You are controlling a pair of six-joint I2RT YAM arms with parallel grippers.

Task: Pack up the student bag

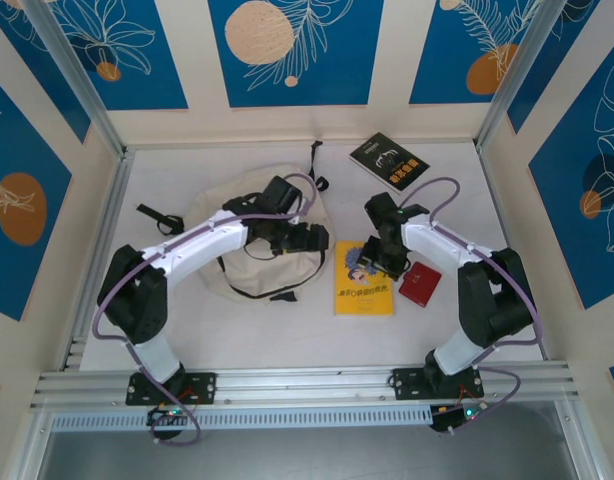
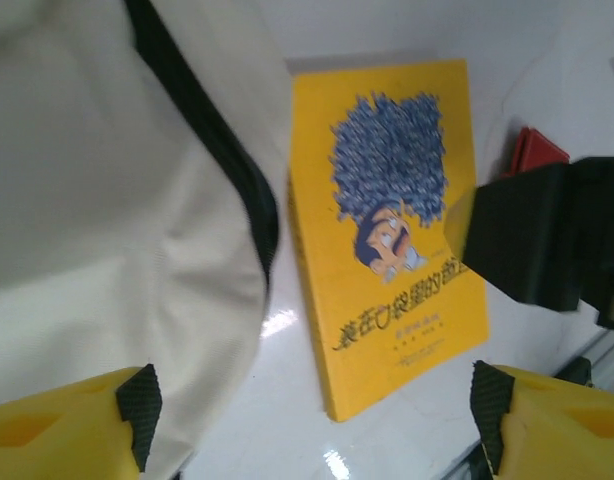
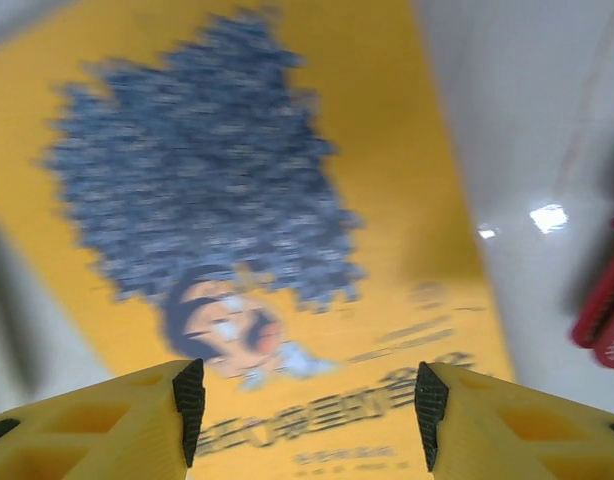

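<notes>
The student bag (image 1: pixel 249 262) is a cream canvas backpack with black straps, lying flat left of centre; its edge and a black zipper line also run down the left wrist view (image 2: pixel 97 200). A yellow book (image 1: pixel 364 280) with a blue-haired cartoon figure lies just right of the bag. My left gripper (image 1: pixel 309 240) hovers at the bag's right edge, open (image 2: pixel 315 412), with bare table and the yellow book's (image 2: pixel 397 230) near corner below it. My right gripper (image 1: pixel 375 258) hangs open (image 3: pixel 309 405) low over the yellow book's cover (image 3: pixel 237 200), nothing between its fingers.
A small red booklet (image 1: pixel 420 285) lies right of the yellow book, its edge in the right wrist view (image 3: pixel 605 315). A black book (image 1: pixel 390 162) rests at the back right. A black strap (image 1: pixel 159 218) trails left of the bag. Walls enclose the table.
</notes>
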